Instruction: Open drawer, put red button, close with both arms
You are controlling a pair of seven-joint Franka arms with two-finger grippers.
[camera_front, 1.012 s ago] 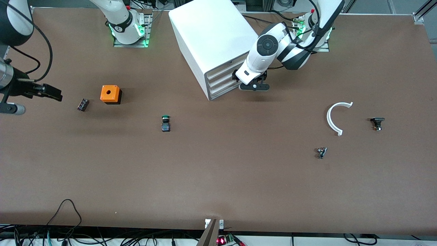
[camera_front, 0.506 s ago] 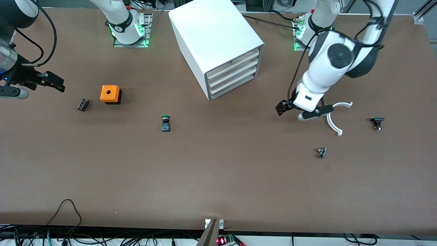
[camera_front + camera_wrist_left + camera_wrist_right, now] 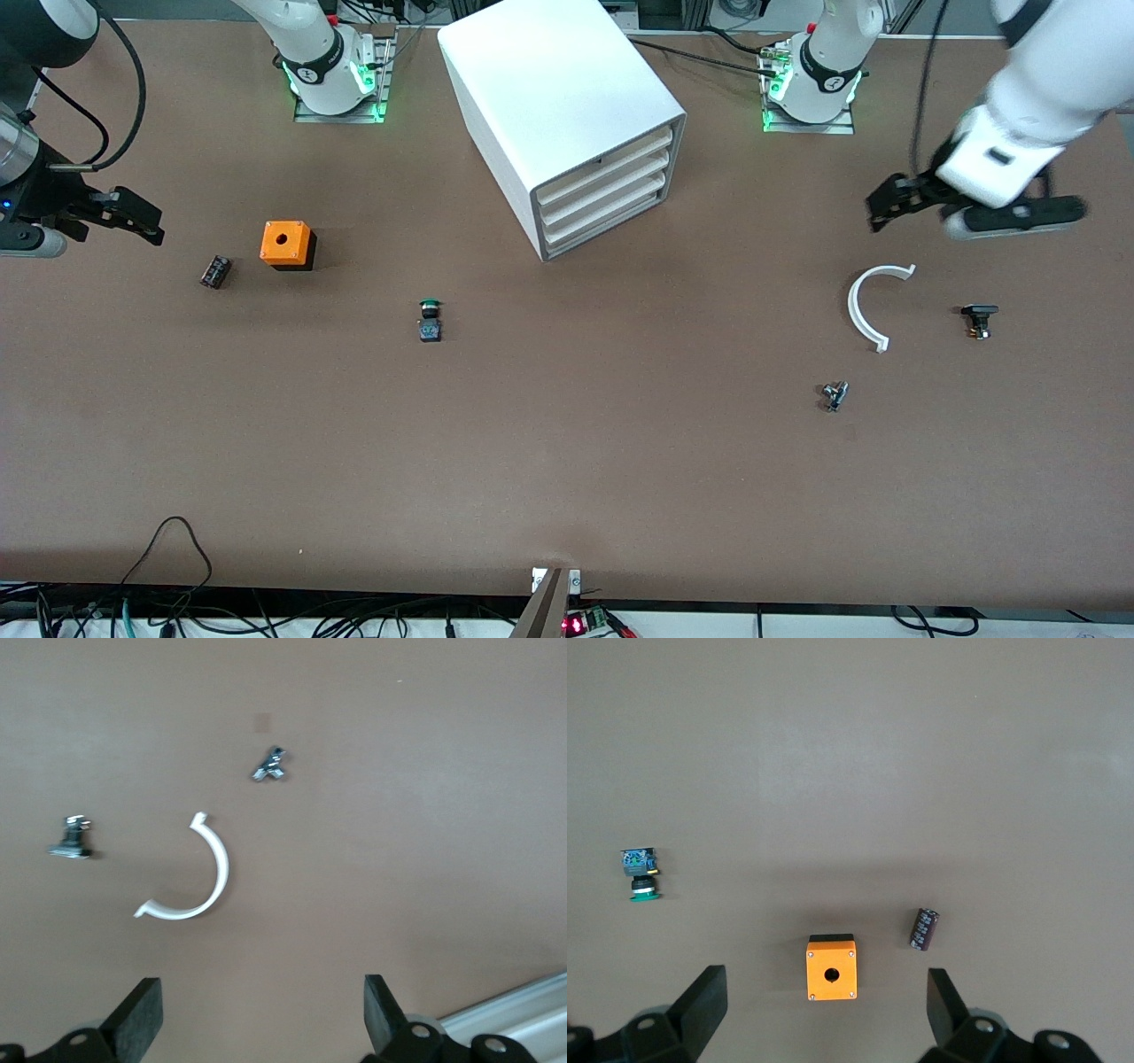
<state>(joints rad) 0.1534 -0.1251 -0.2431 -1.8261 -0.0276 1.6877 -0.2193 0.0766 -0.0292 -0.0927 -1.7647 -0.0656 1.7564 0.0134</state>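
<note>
1. While we look from the front, the cabinet [image 3: 549,97] stands between the two bases. Its four drawers [image 3: 611,190] sit flush and shut, their fronts angled toward the left arm's end of the table. We see no red button anywhere; only a green button [image 3: 430,319] lies on the table. The left gripper [image 3: 939,213] hangs over bare table near the white arc [image 3: 864,306], fingers spread wide and empty. We judge it the nearer one to the drawer fronts. The right gripper [image 3: 133,217] waits over the right arm's end, near the orange box [image 3: 286,243], fingers also apart.

2. Through the left wrist view, the left gripper [image 3: 261,1028] points straight down, wide open, above the white arc [image 3: 190,877] and two small metal parts.

3. Through the right wrist view, the right gripper [image 3: 824,1019] points down, open, above the orange box [image 3: 831,968], with the green button [image 3: 640,873] nearby.
</note>
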